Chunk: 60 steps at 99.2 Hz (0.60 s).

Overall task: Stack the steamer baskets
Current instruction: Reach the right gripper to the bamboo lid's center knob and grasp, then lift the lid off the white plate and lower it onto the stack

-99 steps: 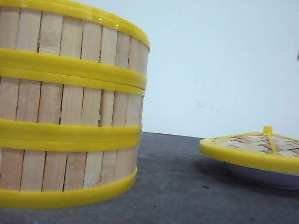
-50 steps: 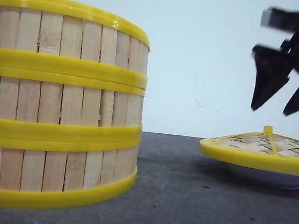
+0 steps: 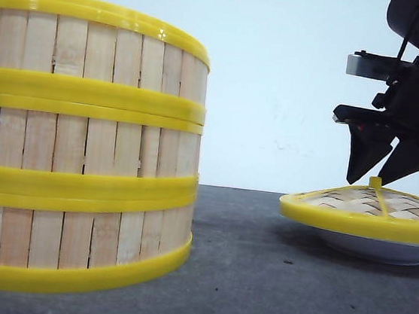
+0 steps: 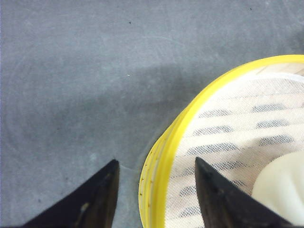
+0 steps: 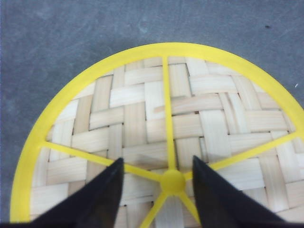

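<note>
Right gripper has dropped since half a second ago, now spread wide with its tips straddling the knob of the woven lid. Biggest thing first: three steamer baskets sit stacked on the left of the grey table; the top one holds a slotted liner and something pale and round. That lid rests on a white plate. Left gripper hangs parted across the top basket's yellow rim.
</note>
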{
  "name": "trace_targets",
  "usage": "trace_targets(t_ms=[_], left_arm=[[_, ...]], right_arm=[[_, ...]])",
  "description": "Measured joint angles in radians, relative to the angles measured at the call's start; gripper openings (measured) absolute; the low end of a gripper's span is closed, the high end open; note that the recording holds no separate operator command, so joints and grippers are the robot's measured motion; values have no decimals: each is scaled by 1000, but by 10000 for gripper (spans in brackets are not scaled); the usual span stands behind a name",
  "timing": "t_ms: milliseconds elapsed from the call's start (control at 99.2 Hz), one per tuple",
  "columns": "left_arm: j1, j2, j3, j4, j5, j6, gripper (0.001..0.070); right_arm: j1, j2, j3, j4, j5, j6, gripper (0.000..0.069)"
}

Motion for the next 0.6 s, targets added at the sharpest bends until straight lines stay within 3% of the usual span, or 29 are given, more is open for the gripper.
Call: trace_targets(t_ms=[101,363,504,605], left_arm=[[0,0,0,0,-2,0,299],[0,0,0,0,-2,0,299],[0,0,0,0,-2,0,299],[0,0,0,2,-2,0,299]], right_arm=[[-4,0,0,-4,4,0,198],[-10,0,0,-9,11,0,181],[-13,0,0,-13,15,0,67],[-13,0,0,-11,12,0,56]])
